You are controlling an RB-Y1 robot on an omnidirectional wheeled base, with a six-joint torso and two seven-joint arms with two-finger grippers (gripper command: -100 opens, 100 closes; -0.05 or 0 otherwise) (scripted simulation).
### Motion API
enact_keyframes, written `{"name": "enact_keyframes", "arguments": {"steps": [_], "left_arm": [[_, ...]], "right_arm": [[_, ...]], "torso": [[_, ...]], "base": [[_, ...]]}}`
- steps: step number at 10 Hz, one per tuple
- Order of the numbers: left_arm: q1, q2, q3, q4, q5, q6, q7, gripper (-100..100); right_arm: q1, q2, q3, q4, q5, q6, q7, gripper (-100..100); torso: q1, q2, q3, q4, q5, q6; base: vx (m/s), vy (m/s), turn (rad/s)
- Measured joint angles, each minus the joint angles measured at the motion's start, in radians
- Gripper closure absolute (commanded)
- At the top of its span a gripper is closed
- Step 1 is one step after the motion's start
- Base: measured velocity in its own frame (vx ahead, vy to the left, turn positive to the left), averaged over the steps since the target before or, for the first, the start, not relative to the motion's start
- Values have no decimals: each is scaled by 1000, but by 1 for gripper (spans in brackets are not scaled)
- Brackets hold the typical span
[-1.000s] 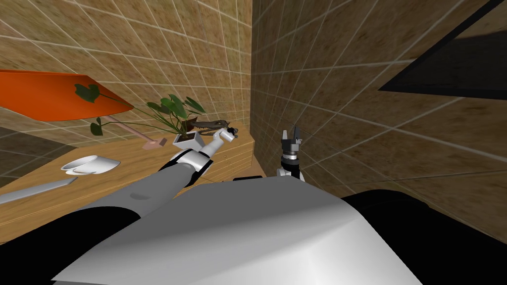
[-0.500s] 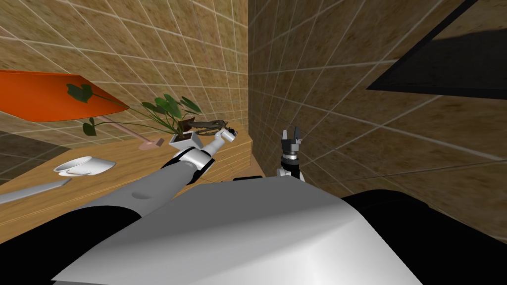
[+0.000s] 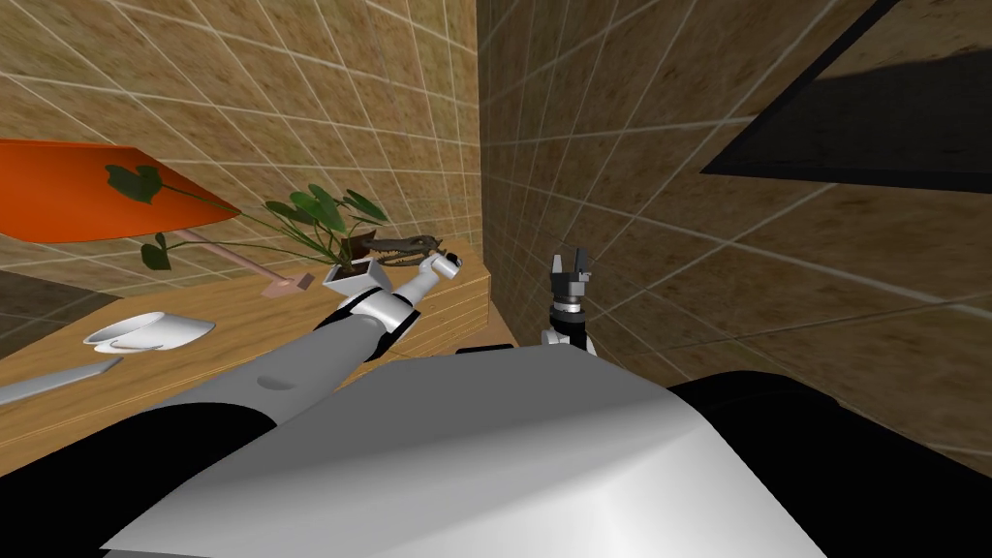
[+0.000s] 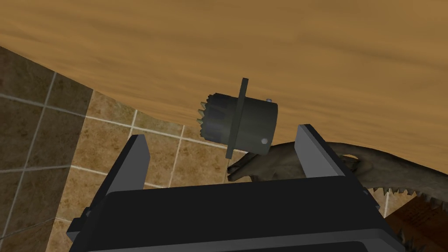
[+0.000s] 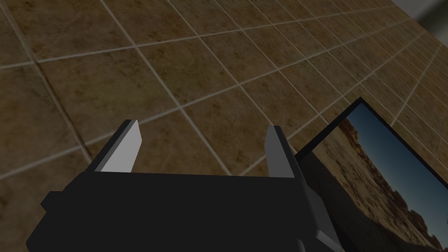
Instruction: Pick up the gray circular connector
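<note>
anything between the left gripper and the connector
Partly. The left gripper has its fingers open and the dark grey connector sits just ahead of the gap, but a toothed toy reptile pokes its snout in between, close by the connector.

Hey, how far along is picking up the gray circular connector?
Done: the left pincer is lined up on the dark gray connector at the wooden table corner. In hand: its fingers are open, and the connector lies just beyond their tips, not yet between them. Left: move in, close and lift. The right pincer is open, held up beside the table.
</note>
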Motion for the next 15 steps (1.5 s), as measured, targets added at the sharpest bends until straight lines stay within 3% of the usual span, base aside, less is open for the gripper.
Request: {"name": "enact_keyframes", "arguments": {"steps": [3, 4, 8, 9, 10, 14, 15], "left_arm": [[5, 20, 27, 66, -10, -48, 7, -100], [5, 21, 28, 69, -11, -52, 8, 100], [6, 21, 28, 69, -11, -51, 8, 100], [6, 21, 28, 69, -11, -51, 8, 0], [6, 21, 28, 69, -11, -51, 8, 100], [5, -1, 0, -2, -7, -2, 7, 100], [6, -2, -1, -6, -7, 1, 7, 0]], "right_arm": [[0, 0, 0, 0, 0, 0, 0, 0], [0, 0, 0, 0, 0, 0, 0, 0], [0, 0, 0, 0, 0, 0, 0, 0], [0, 0, 0, 0, 0, 0, 0, 0], [0, 0, 0, 0, 0, 0, 0, 0], [0, 0, 0, 0, 0, 0, 0, 0], [0, 0, 0, 0, 0, 0, 0, 0]], "torso": [[0, -1, -1, 0, 0, 0], [1, 0, 0, 0, 0, -1], [0, 0, 0, 0, 0, 0], [0, 0, 0, 0, 0, 0], [0, 0, 0, 0, 0, 0], [0, 2, 1, 1, 0, 0], [0, 1, 1, 1, 0, 0]], "base": [[15, 2, -137], [0, 3, 27], [0, 0, 0], [0, 0, 0], [-8, 0, 220], [-14, -1, 120], [0, 0, 0]]}}
